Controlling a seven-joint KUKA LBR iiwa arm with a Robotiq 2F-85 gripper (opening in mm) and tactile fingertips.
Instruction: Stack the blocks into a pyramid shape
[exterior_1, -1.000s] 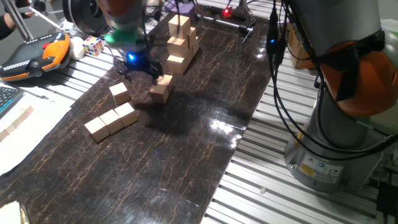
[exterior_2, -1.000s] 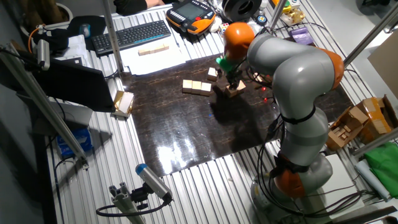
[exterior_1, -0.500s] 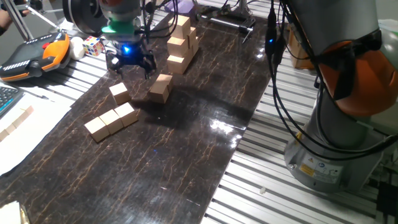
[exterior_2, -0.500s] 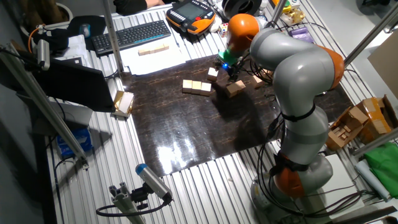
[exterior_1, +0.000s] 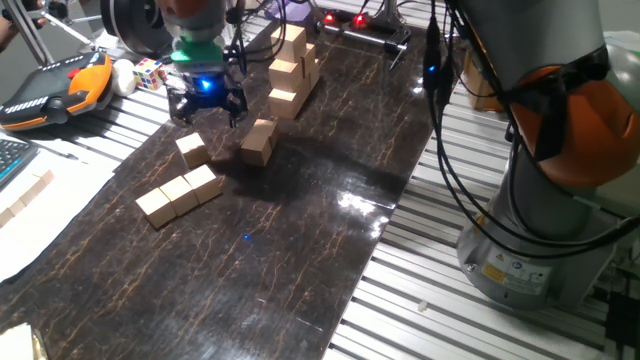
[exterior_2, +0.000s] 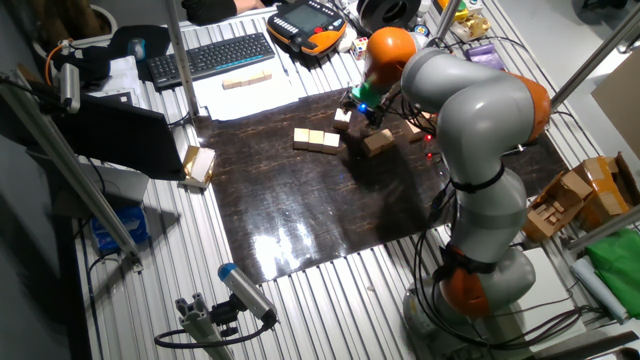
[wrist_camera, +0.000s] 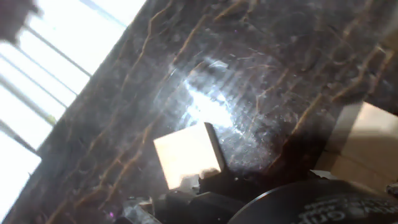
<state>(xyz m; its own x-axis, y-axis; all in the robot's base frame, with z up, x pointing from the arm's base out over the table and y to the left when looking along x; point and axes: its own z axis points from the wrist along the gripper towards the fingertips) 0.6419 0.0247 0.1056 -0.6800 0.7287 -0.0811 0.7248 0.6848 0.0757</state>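
Hovering above the dark counter with jaws spread wide, gripping nothing. Lying just below and beside the gripper: one single block on one side, a pair on the other. Sitting farther off: a three-block row.

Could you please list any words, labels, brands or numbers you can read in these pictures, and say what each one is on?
None can be read.
The robot base carries stickers, too small to read.
The keyboard keys are too small to read.
The blocks are unmarked.
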